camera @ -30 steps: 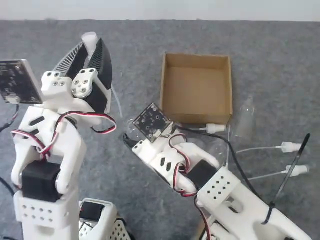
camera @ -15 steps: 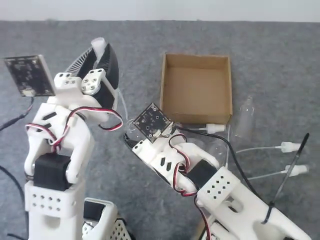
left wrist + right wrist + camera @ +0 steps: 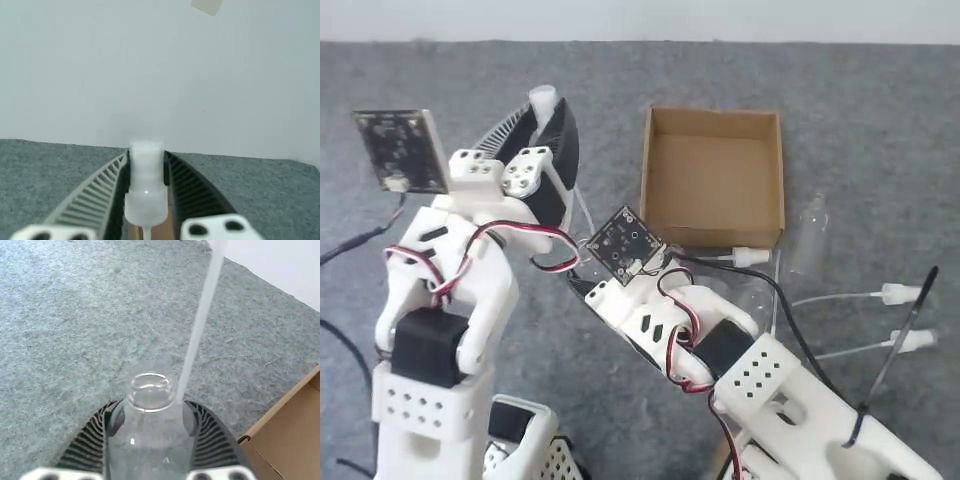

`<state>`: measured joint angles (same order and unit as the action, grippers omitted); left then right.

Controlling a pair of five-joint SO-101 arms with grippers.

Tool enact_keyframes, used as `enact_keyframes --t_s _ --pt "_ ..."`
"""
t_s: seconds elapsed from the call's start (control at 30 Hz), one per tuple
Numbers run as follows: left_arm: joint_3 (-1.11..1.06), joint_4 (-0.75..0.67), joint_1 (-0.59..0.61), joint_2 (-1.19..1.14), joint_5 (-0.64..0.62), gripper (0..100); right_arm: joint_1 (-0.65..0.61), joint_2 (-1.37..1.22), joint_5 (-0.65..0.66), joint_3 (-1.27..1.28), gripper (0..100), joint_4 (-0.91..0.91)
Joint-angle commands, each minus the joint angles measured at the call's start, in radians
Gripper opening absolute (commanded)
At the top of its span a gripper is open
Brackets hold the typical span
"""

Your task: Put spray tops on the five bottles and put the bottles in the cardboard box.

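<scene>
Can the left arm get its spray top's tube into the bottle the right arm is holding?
Probably yes. The clear plastic bottle has an open, uncovered mouth, and the white spray top's thin tube hangs right beside its rim with nothing between.

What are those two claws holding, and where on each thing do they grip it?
The left gripper clamps a spray top by its white head; the right gripper clamps a clear bottle at its shoulder, below the open neck.
</scene>
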<state>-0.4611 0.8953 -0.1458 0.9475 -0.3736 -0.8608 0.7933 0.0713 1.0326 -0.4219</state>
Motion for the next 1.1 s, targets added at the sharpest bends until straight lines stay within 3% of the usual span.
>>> enact_keyframes --t_s 0.0,0.17,0.37,0.93,1.07 --pt "0.11 0.002 0.054 0.017 0.028 1 -0.001 0.039 -0.014 0.0 0.6 0.022" --pt "0.153 0.017 0.1 0.023 0.037 1 -0.001 0.039 -0.014 0.002 0.6 0.025" --pt "0.14 0.057 0.049 0.015 0.035 1 -0.001 0.039 -0.014 0.002 0.6 0.027" --pt "-0.088 0.006 0.006 0.025 0.038 1 0.001 0.041 -0.006 0.026 0.6 0.018" --pt "-0.108 0.057 0.002 0.025 0.057 1 0.065 0.041 -0.014 0.037 0.6 0.122"
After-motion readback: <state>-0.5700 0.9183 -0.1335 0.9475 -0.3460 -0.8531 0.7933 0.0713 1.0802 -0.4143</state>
